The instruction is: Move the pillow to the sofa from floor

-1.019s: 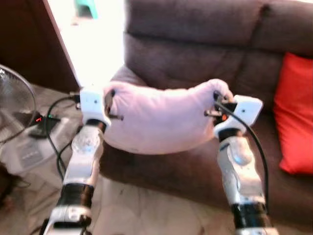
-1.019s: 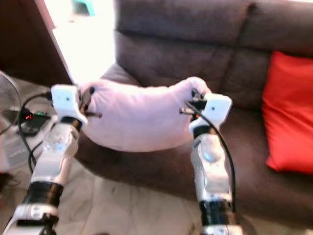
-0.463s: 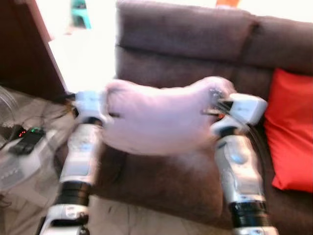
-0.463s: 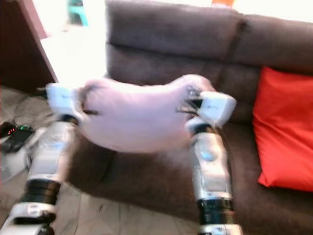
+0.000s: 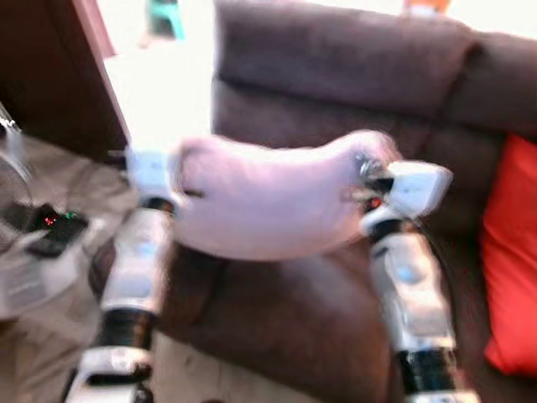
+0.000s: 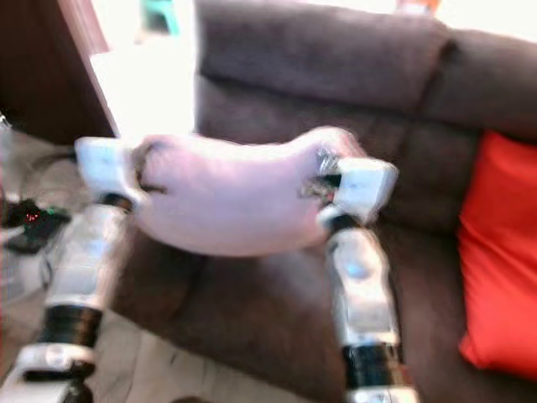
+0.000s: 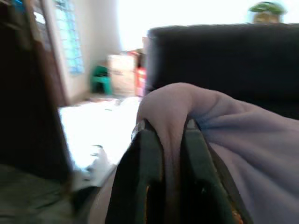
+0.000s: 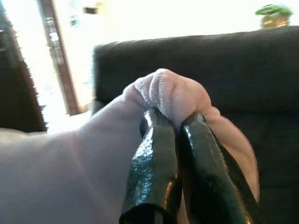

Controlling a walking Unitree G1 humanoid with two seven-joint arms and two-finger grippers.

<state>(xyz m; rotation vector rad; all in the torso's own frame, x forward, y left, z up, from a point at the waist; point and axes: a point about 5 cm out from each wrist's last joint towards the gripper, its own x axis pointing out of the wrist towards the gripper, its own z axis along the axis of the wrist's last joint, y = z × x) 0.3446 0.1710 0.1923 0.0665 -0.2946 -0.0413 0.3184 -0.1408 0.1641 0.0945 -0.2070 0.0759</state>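
So we're mid-carry: the left gripper [image 7: 170, 140] and right gripper [image 8: 170, 123] are each pinched on an end of the soft pale pink fabric pillow [image 5: 268, 201], held above the dark brown fabric sofa [image 5: 336, 75] seat at 12 o'clock, so next we probably lower and let go.

Both claws, left claw [image 5: 186, 189] and right claw [image 5: 362, 178], are gripping the pale pillow [image 5: 264, 201] above the brown sofa [image 5: 336, 92].

Home living room: brown sofa [image 5: 336, 101], red cushion [image 5: 512, 277].
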